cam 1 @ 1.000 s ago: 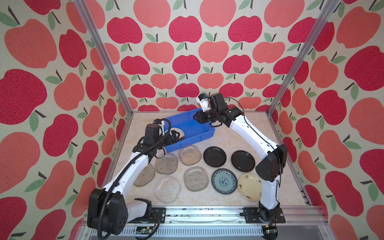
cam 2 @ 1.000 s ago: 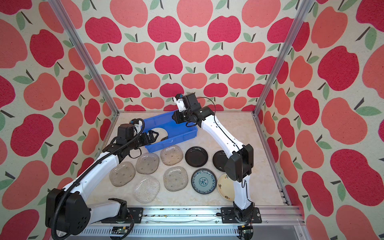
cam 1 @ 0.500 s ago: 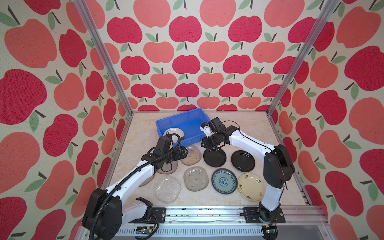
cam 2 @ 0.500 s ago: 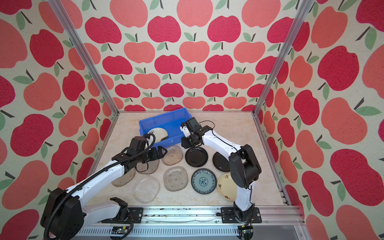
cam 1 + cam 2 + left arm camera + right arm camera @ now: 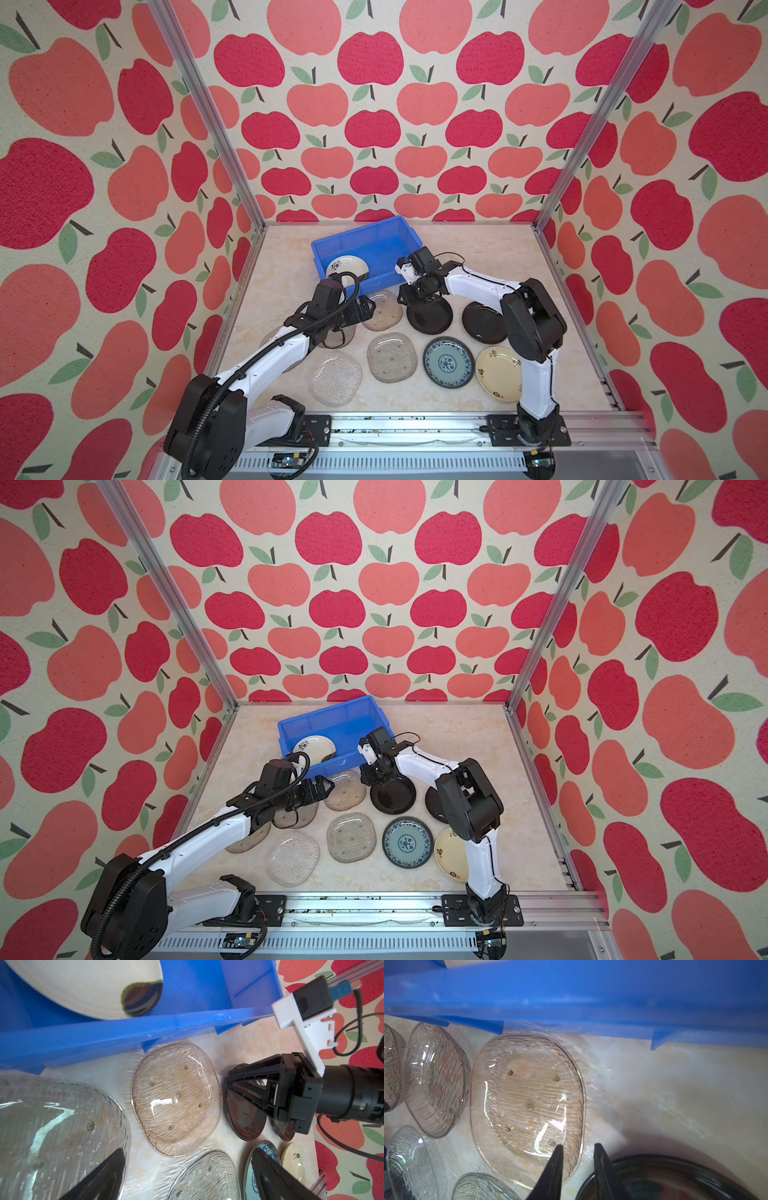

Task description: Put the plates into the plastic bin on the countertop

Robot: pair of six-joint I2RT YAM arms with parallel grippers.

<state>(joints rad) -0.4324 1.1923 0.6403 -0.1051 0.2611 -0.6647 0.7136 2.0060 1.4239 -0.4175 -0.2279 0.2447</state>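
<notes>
The blue plastic bin (image 5: pixel 376 245) sits at the back of the countertop (image 5: pixel 498 266) with one cream floral plate (image 5: pixel 347 266) inside. The other plates lie in front: several textured glass ones (image 5: pixel 391 357), two black (image 5: pixel 484 322), a teal one (image 5: pixel 448 361) and a cream one (image 5: pixel 498 374). My left gripper (image 5: pixel 368 311) is wide open and empty, low between a smoky glass plate (image 5: pixel 338 334) and a tan glass plate (image 5: pixel 176 1099). My right gripper (image 5: pixel 578 1147) is open with a narrow gap, its tips between that tan plate (image 5: pixel 527 1105) and a black plate (image 5: pixel 430 318).
Aluminium rails (image 5: pixel 573 332) and apple-patterned walls close the countertop on three sides. The bin's near wall (image 5: pixel 124 1030) runs just behind the tan glass plate. My two grippers point at each other across that plate, close together.
Both arms have come away from the bin, down and forward to the rows of plates. The right gripper moved from above the bin to the black plate's edge and narrowed slightly.
</notes>
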